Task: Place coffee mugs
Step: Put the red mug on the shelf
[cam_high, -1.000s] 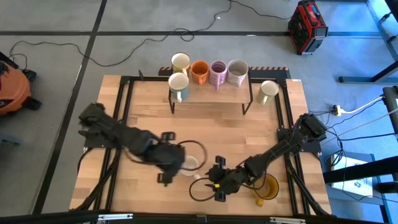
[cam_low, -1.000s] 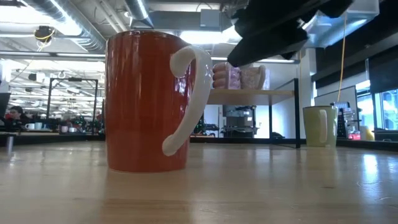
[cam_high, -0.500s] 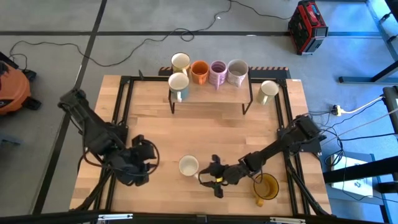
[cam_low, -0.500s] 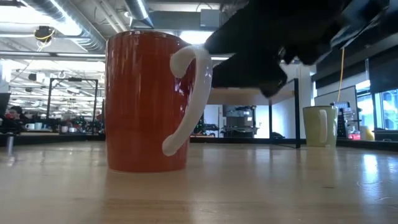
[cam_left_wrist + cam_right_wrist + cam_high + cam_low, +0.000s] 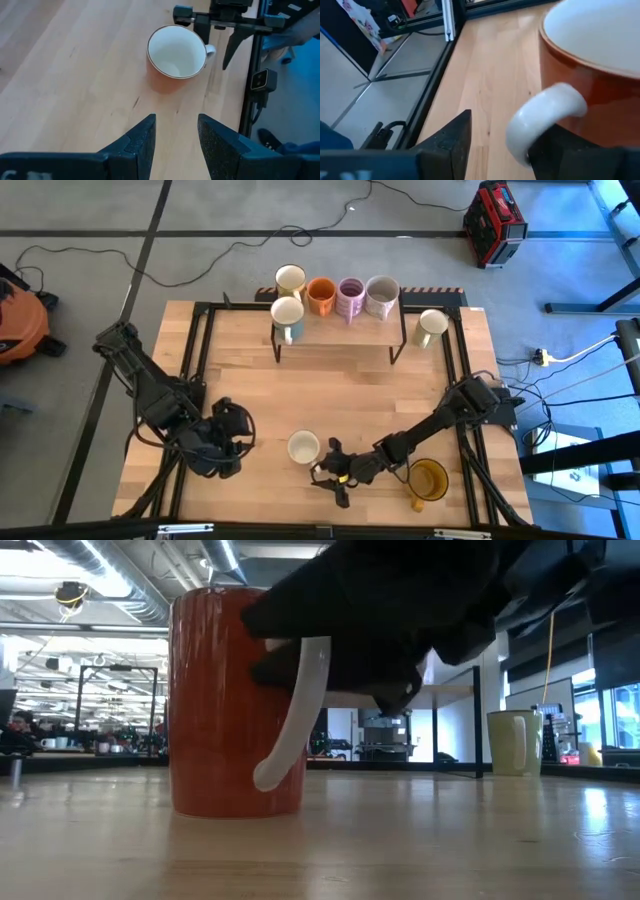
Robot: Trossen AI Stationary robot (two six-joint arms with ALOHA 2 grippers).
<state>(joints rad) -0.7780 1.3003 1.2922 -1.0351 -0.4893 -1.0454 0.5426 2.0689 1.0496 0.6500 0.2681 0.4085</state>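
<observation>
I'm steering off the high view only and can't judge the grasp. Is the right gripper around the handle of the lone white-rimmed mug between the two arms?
Observer: Yes. In the right wrist view the right gripper is open, with the mug's white loop handle between its two dark fingers.
Operator: What colour is that mug on the outside?
Observer: The low view shows the round ceramic mug is orange-red outside and stands upright on the wooden table.
Operator: And the left gripper?
Observer: Its own wrist view shows the left gripper open and empty, set back from the mug with bare wood between them.
</observation>
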